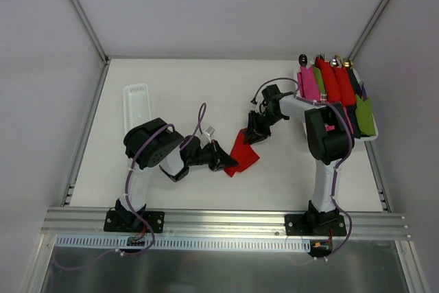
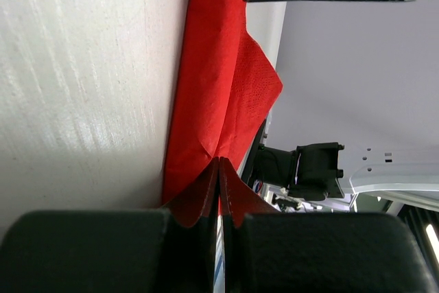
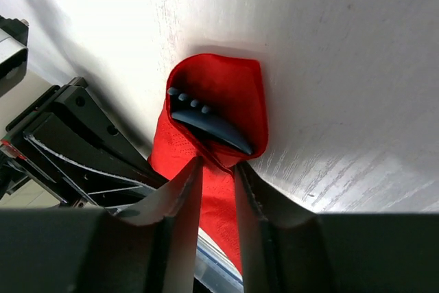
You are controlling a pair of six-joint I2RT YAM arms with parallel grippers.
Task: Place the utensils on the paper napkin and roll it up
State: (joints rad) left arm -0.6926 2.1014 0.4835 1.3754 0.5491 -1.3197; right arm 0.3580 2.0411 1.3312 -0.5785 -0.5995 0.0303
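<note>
Where the paper napkin (image 1: 241, 152) lies on the table (image 1: 206, 87) seen from above, left gripper (image 1: 226, 162) and right gripper (image 1: 252, 135) flank it; at the left wrist, jaws pinch shut on its edge; at the right wrist, narrowly parted jaws close on napkin folded round a dark fork (image 3: 209, 123).

Matt dimpled paper napkin (image 3: 233, 87), smooth glossy plastic fork (image 3: 209, 123)

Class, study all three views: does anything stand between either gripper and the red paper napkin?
Nothing visible does. The left gripper is shut on one edge of the paper napkin, and the right gripper is closing on the opposite side, where a dark fork lies wrapped inside the fold.
</note>
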